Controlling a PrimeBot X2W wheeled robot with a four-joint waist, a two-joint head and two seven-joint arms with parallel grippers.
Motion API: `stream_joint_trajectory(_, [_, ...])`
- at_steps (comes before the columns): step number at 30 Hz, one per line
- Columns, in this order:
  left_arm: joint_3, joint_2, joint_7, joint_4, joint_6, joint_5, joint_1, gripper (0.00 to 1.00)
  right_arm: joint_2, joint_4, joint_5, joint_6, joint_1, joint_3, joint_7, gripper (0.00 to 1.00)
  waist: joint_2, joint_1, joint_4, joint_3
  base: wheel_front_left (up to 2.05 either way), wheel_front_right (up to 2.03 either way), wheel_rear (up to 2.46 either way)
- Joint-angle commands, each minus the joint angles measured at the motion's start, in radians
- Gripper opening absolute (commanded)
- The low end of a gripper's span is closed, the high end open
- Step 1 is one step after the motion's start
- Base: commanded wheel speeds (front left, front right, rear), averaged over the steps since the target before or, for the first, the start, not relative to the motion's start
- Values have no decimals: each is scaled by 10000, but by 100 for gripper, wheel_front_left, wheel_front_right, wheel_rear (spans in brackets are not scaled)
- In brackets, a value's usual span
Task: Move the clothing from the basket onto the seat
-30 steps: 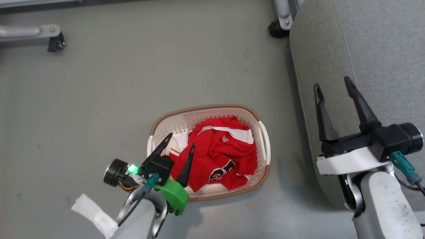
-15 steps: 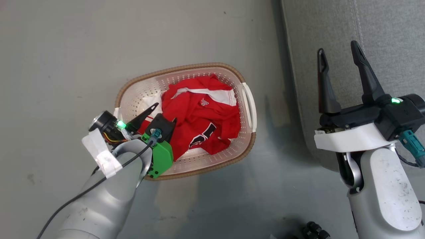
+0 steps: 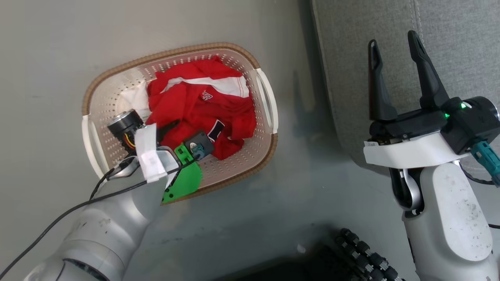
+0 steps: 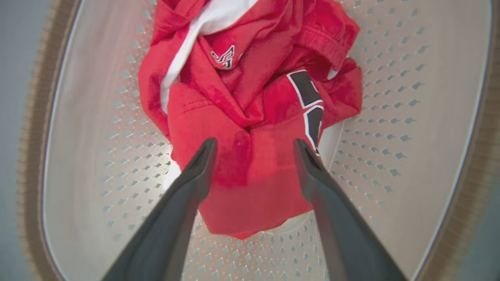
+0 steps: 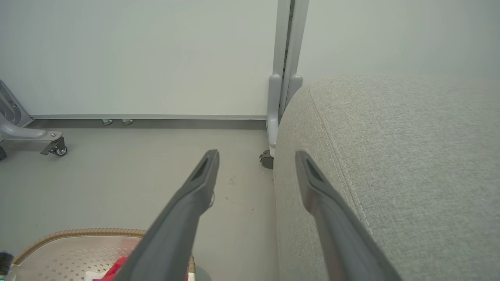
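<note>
Clothing point(image 3: 203, 113) is found bunched in one red heap inside the basket point(image 3: 172, 52), on its floor, somewhat nearer the wall on the side of the seat point(image 3: 449, 23). Left gripper point(image 4: 254, 144) is lowered into the basket, jaws spread wide, with one finger on either side of a raised fold. Nothing is clamped, and contact with the cloth cannot be told. Right gripper point(image 3: 392, 39) is held outside the basket, over the seat's near edge, jaws likewise parted and empty. No garment is seen on the visible part of the seat. Task is judged barely begun: first grasp not yet made, every lift and transfer left.
</note>
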Motion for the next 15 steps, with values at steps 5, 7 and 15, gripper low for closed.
stream_joint_trajectory(5, [-1196, 213, 605, 186, -19, -207, -520, 100, 6, -31, 138, 1, -351, 93, -34, 100, 0, -1, -360, 531, 0, 0, 0])
stream_joint_trajectory(7, [-1454, 347, 906, 202, -20, -401, -655, 100, 7, -55, 171, 1, -426, 151, -34, 100, 0, -1, -419, 612, 0, 0, 0])
stream_joint_trajectory(15, [-2045, 745, 2019, 217, -22, -1434, -811, 100, 6, -166, 344, 1, -561, 338, -34, 100, 0, -1, -649, 862, 0, 0, 0])
